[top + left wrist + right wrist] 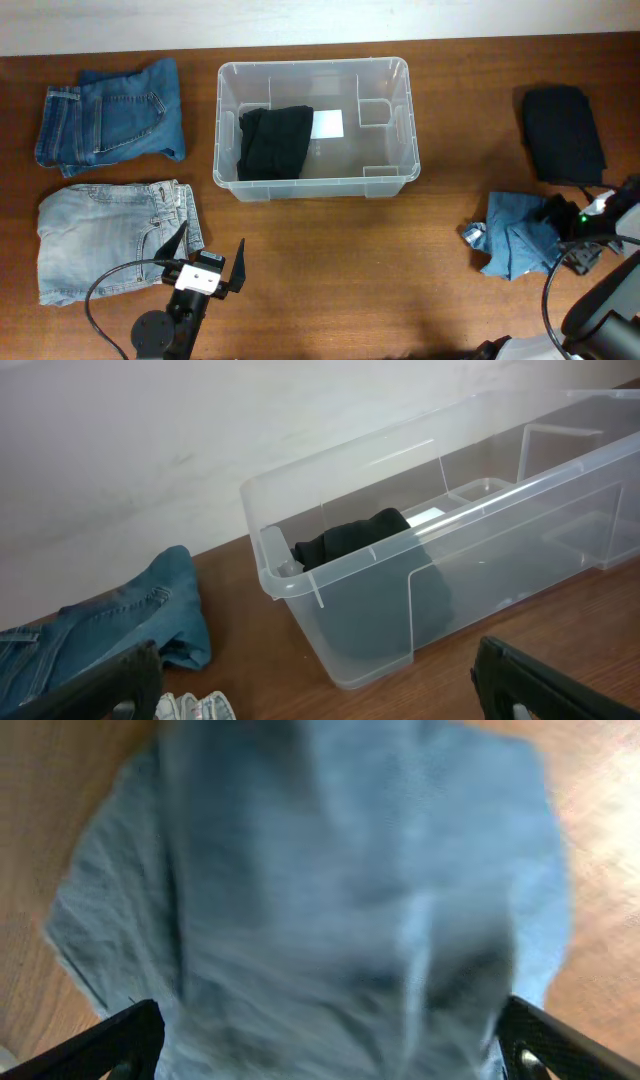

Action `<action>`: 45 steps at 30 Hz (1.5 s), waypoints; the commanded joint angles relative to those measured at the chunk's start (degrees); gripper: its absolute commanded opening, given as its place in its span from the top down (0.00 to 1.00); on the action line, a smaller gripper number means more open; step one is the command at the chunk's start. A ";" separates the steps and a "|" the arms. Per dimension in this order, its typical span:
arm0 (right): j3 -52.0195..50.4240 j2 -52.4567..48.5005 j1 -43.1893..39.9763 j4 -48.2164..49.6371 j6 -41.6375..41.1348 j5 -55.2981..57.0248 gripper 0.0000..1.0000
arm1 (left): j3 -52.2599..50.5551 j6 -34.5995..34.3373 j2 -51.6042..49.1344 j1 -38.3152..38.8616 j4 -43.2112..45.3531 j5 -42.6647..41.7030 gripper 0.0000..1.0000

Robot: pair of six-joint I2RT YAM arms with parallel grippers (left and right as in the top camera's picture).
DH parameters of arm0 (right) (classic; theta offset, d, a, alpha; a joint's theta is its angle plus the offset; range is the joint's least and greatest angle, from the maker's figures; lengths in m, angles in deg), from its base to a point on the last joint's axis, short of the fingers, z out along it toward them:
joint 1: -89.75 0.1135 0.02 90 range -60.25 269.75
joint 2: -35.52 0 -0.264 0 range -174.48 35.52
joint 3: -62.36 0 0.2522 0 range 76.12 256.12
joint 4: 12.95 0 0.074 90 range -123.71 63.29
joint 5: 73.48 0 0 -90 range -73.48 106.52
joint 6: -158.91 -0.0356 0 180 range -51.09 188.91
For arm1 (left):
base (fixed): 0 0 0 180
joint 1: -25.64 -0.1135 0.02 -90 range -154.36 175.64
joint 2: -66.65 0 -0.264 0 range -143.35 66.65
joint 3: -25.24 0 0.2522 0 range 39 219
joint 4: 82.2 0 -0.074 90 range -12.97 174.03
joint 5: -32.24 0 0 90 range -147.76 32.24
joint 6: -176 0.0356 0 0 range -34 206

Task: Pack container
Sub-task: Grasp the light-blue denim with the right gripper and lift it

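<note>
Left claw [210,248]: released, jaws spread wide, holding nothing. It stands at the near edge of the counter [330,270], just beside the light jeans [100,240], and faces the container [313,63], a stance that probably suits either a pick from the left stack or a reach into the bin.

Right claw [335,1050]: also released. Its jaws straddle the crumpled blue garment [515,240] from above. This is judged to be a pick approach. The wrist view is blurred, so contact with the cloth cannot be confirmed.

The container sits mid-counter, between the two clothing groups and within reach of both arms. It stands upright with its mouth up, and its long axis runs left to right, parallel to the far edge. A folded black garment [275,140] lies in its left half, leaving the white label [327,123] and the right half bare for further items.

Farther back, dark jeans [110,120] lie at left and a black folded item [562,130] at right, both unpacked.
</note>
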 commanded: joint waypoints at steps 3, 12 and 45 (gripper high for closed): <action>-0.50 0.31 4.04 1.01 -0.90 4.28 0.01 | -0.11 0.66 0.33 -0.28 -0.42 0.00 0.01; -1.07 0.20 4.37 0.98 -1.33 5.68 0.01 | -0.11 0.66 0.33 -0.28 -0.42 0.00 0.01; -8.87 0.17 4.37 10.32 -1.31 2.03 0.23 | -0.11 0.66 0.33 -0.28 -0.42 0.00 0.01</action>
